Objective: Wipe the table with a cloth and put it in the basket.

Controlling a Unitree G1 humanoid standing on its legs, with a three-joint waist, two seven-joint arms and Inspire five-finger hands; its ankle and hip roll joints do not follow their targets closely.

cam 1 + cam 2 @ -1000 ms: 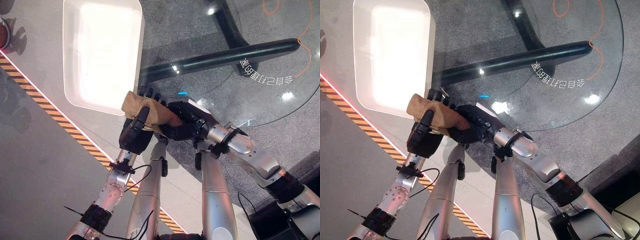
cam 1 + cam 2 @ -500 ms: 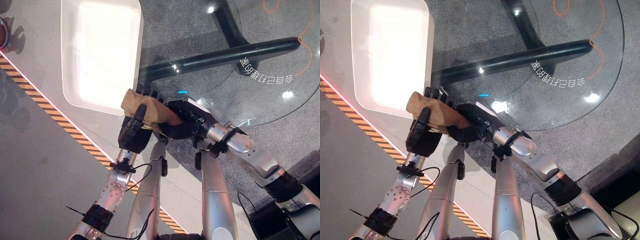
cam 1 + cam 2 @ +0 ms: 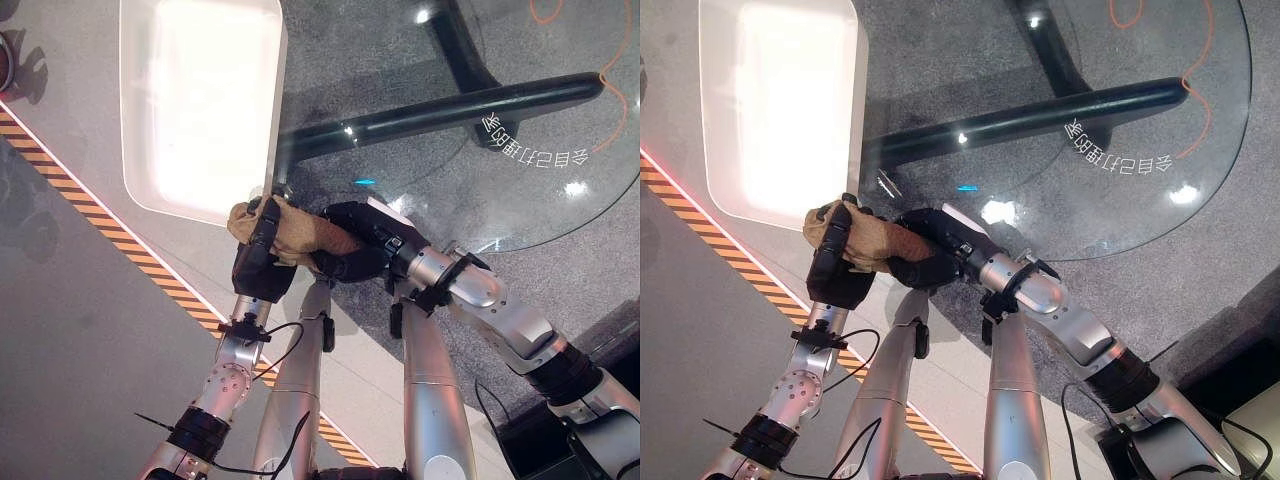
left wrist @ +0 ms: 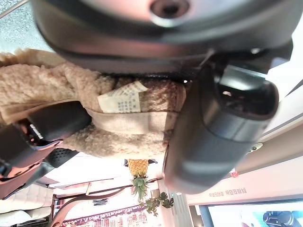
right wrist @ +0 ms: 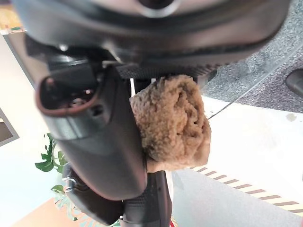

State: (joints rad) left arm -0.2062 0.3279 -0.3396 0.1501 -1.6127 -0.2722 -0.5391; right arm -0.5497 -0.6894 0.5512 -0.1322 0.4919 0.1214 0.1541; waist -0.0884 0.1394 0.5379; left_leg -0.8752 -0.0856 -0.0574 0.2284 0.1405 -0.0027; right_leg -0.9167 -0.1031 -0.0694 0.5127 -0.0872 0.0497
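I see the cloth [image 3: 290,232] bunched off the glass table's [image 3: 520,205] near-left edge, my left hand [image 3: 262,262] and right hand [image 3: 350,245] both clenched on it; unequal release could drop it short of the basket [image 3: 140,150].

Your left hand [image 3: 258,268] and right hand [image 3: 352,245] meet in front of you, both arms bent inward. Each has its fingers and thumb curled round the tan cloth [image 3: 300,235], left hand on one end, right hand on the other.
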